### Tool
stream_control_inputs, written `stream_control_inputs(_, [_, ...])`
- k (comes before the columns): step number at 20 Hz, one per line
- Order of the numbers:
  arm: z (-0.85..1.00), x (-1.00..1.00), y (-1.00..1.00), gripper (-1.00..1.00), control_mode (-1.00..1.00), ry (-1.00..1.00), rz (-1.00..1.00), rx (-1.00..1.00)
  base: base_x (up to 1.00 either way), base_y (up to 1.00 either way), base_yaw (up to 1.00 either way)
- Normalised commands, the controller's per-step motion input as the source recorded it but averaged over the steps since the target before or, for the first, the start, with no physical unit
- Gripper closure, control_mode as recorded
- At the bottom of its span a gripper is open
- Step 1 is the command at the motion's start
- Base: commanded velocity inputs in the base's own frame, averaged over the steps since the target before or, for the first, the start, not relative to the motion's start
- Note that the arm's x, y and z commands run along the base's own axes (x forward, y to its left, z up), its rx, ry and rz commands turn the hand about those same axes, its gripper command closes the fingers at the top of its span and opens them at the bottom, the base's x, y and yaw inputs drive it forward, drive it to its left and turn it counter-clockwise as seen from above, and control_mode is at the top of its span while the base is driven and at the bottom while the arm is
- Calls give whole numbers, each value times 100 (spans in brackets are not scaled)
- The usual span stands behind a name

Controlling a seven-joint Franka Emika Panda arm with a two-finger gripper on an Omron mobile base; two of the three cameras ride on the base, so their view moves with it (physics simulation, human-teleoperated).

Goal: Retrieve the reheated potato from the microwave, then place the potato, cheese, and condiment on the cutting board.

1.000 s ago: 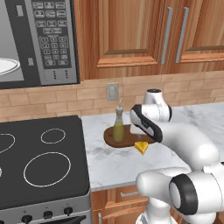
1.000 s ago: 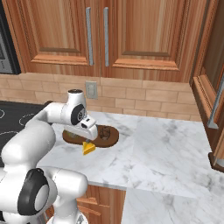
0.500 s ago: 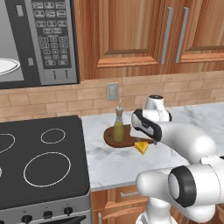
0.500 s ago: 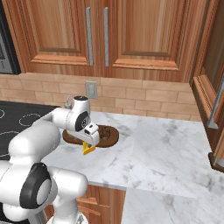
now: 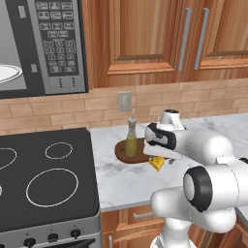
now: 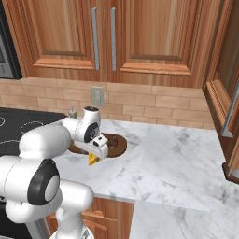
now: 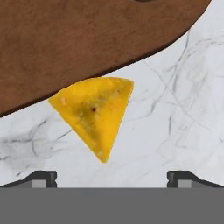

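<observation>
Starting at the far left of the left base view, the microwave hangs above the stove with its door swung out of frame; a white plate sits inside, cut off by the frame edge. At 3 o'clock from the stove, the marble surface carries the cutting board, with the condiment standing upright on the board's left part. In the right base view, a dark rounded lump on the board is probably the potato. The cheese lies on the surface, its top edge touching or just beside the board's near rim. The jaws hover over it, spread wide and released, with the wedge at 12 o'clock between the fingertips.
</observation>
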Motion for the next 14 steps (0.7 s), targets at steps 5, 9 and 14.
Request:
stream_control_inputs(5, [-9, 5, -4, -100, -100, 0, 0, 1, 0, 0, 0])
stream_control_inputs(9, [-12, 0, 0, -100, -100, 0, 0, 0, 0, 0, 0])
stream_control_inputs(14, [-12, 0, 0, -100, -100, 0, 0, 2, 0, 0, 0])
